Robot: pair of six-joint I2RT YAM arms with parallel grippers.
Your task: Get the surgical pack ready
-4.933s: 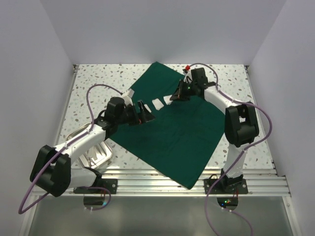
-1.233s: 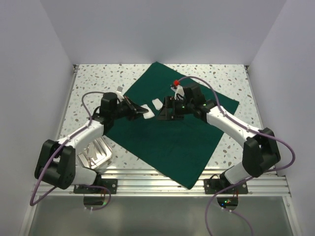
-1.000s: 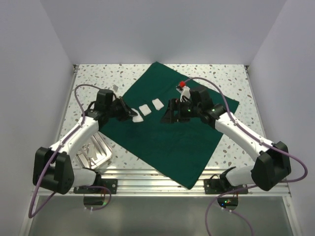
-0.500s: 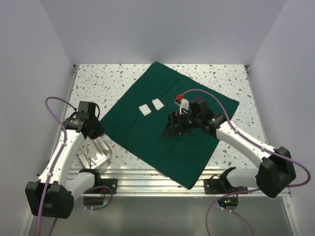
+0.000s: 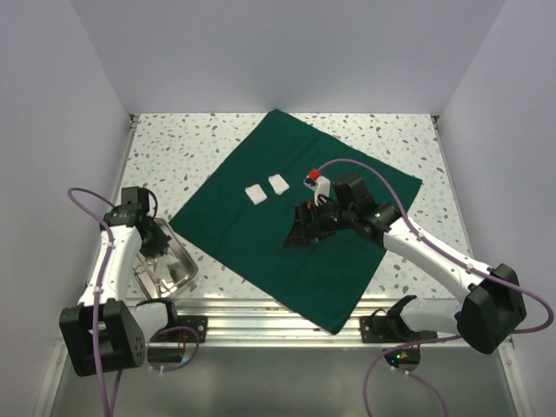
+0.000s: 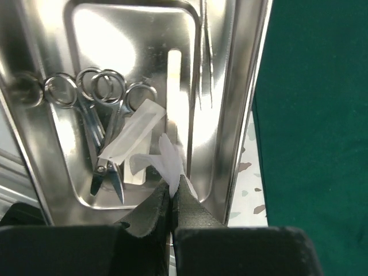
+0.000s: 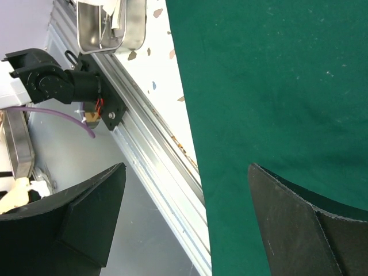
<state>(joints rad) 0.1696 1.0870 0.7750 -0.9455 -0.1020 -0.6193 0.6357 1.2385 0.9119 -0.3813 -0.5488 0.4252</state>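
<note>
The surgical pack's dark green drape (image 5: 304, 234) lies spread flat as a big square, with two white pads (image 5: 267, 188) near its far left. My left gripper (image 5: 158, 243) hangs over the steel tray (image 5: 180, 278), shut on a third white pad (image 6: 165, 160). In the left wrist view the tray (image 6: 115, 34) holds scissors (image 6: 86, 100), long forceps (image 6: 206, 57) and another white pad (image 6: 135, 135). My right gripper (image 5: 300, 234) hovers open over the drape's middle, and in its own view the gripper (image 7: 185, 172) has nothing between its fingers, above the drape (image 7: 276, 86).
The tray sits off the drape at the table's front left, close to the aluminium rail (image 5: 287, 317). The right wrist view shows that rail (image 7: 155, 172) and the tray (image 7: 109, 26) beyond the drape's near edge. White walls enclose the speckled table (image 5: 174, 148).
My left gripper has lifted one of three white pads off the drape and carried it left and forward to the tray. The right gripper has drifted slightly nearer and opened a little wider.
</note>
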